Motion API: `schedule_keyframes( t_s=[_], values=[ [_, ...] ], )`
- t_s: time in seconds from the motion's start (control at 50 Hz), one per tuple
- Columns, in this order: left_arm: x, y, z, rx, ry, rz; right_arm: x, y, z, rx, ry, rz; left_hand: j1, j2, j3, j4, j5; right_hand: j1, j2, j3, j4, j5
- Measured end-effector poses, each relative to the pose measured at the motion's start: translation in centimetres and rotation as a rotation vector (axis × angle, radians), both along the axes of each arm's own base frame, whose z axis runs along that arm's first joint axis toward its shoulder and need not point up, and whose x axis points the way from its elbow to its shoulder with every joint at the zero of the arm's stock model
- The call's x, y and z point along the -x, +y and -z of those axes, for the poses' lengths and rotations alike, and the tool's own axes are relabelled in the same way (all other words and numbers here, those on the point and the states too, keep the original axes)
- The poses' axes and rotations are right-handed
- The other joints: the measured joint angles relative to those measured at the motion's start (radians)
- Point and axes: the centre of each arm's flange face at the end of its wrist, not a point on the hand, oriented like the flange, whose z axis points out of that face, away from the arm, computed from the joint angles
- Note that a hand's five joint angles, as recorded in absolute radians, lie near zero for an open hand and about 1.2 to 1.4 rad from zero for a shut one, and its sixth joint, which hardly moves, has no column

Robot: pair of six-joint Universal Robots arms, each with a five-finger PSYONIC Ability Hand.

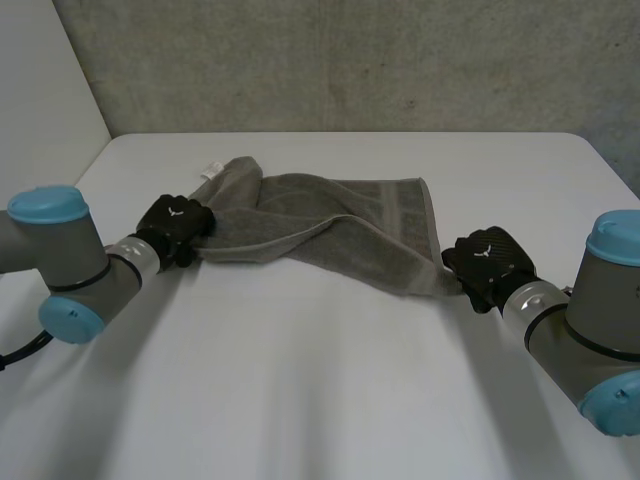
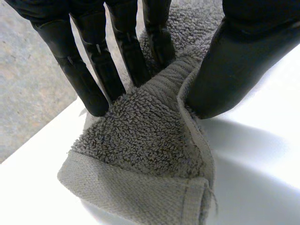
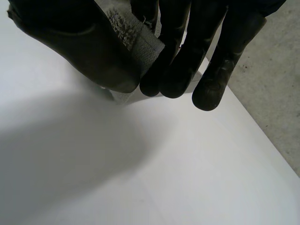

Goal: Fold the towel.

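Observation:
A grey towel [image 1: 340, 225] lies crumpled and partly bunched across the middle of the white table [image 1: 320, 390]. My left hand [image 1: 178, 225] is at the towel's left end. There, its fingers [image 2: 89, 79] press down on the pile while the thumb [image 2: 234, 61] closes against a raised fold of the towel [image 2: 140, 140], pinching the hem between them. My right hand [image 1: 487, 258] is at the towel's near right corner. Its thumb [image 3: 93, 51] and fingers [image 3: 178, 56] pinch that corner of the towel [image 3: 133, 35] just above the table.
A small white label [image 1: 212, 168] sticks out at the towel's far left corner. A grey concrete wall [image 1: 350, 60] stands behind the table's far edge. The grey wall lies beyond the table edge by my left hand.

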Motion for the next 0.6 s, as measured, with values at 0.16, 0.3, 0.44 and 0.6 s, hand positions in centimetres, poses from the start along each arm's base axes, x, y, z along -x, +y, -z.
schedule_keyframes(
  t_s=[0.16, 0.3, 0.44, 0.6],
  values=[
    [-0.3, 0.6, -3.0, 0.051, 0.006, -0.041, -0.1, -1.1, -2.0, 0.060, -0.031, 0.021, -0.153, -0.153, -0.155, -0.149, -0.137, 0.000, 0.000, 0.000, 0.000, 0.000],
    [-0.6, 1.8, -3.4, 0.037, 0.000, -0.048, 0.2, -1.5, -4.3, 0.086, -0.118, 0.050, -0.206, -0.211, -0.208, -0.200, -0.198, 0.000, 0.000, 0.000, 0.000, 0.000],
    [-0.7, 2.2, -1.3, 0.007, -0.013, -0.048, 0.3, -1.2, -4.2, 0.060, -0.145, 0.058, -0.209, -0.215, -0.213, -0.203, -0.202, 0.000, 0.000, 0.000, 0.000, 0.000],
    [-0.6, 2.0, 0.2, 0.004, -0.016, -0.051, 0.3, -1.0, -3.5, 0.042, -0.138, 0.058, -0.125, -0.128, -0.126, -0.116, -0.121, 0.000, 0.000, 0.000, 0.000, 0.001]
  ],
)
